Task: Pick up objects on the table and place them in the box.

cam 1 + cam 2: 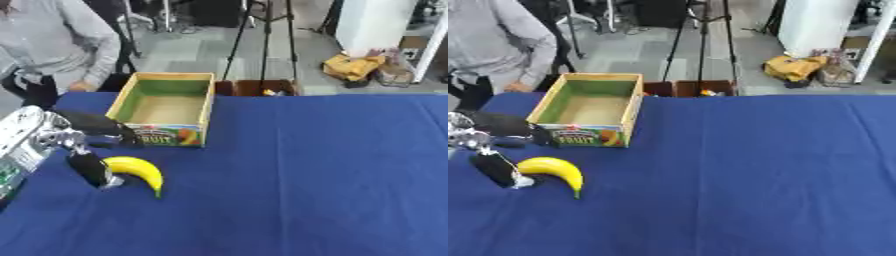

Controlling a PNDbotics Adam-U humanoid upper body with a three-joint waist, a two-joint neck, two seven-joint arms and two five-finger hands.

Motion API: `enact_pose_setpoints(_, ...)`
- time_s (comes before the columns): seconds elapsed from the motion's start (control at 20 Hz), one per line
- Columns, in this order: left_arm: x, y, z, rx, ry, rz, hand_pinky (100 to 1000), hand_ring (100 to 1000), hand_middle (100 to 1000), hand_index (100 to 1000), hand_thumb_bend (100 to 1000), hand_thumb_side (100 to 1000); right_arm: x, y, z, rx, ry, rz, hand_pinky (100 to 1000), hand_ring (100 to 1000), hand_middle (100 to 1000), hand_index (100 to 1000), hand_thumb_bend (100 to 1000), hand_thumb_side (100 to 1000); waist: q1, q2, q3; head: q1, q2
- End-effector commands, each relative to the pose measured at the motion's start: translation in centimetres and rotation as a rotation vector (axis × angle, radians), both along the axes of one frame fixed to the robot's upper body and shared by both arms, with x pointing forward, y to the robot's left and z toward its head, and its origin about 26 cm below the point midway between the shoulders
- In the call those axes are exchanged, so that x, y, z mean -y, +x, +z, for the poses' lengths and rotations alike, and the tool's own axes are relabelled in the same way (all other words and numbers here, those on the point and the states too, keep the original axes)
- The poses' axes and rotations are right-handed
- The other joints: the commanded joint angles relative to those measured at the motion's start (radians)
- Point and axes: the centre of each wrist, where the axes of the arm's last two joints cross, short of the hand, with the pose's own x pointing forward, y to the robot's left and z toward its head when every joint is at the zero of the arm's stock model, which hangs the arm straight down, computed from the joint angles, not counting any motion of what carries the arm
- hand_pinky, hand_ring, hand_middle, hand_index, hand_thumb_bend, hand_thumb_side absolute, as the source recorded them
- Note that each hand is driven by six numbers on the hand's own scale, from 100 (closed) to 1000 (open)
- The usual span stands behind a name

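Note:
A yellow banana (140, 171) lies on the blue table (315, 175) at the left, its tip pointing toward the front. Behind it stands a cardboard fruit box (164, 136) with a green inside and nothing in it. My left hand (66, 137) comes in from the left edge and is open. Its black fingers (96, 128) stretch toward the box's front left corner, above the banana. Its thumb (91, 170) points down at the banana's left end and seems to touch it. My right hand shows in no view.
Brown crates (258, 88) stand just past the table's far edge, right of the box. Tripod legs (262, 40) and a yellow bag (352, 66) are on the floor beyond. Bare blue cloth covers the table's middle and right.

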Motion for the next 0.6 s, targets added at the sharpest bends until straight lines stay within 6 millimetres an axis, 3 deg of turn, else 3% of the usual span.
enact_pose_setpoints(0.05, -0.5, 0.5, 0.6, 0.018, 0.018, 0.021, 726, 879, 881, 963, 214, 491, -0.1, -0.3, 1.0, 0.027, -0.015, 0.005, 763, 829, 804, 830, 100, 909, -0.004, -0.012, -0.002, 0.005, -0.015)
enact_pose_setpoints(0.6, -1.0, 2.0, -1.3, -0.025, 0.036, 0.069, 697, 862, 876, 943, 105, 475, -0.1, -0.3, 0.9, 0.025, -0.012, 0.005, 763, 826, 798, 830, 100, 910, -0.008, -0.006, -0.009, 0.013, -0.026)
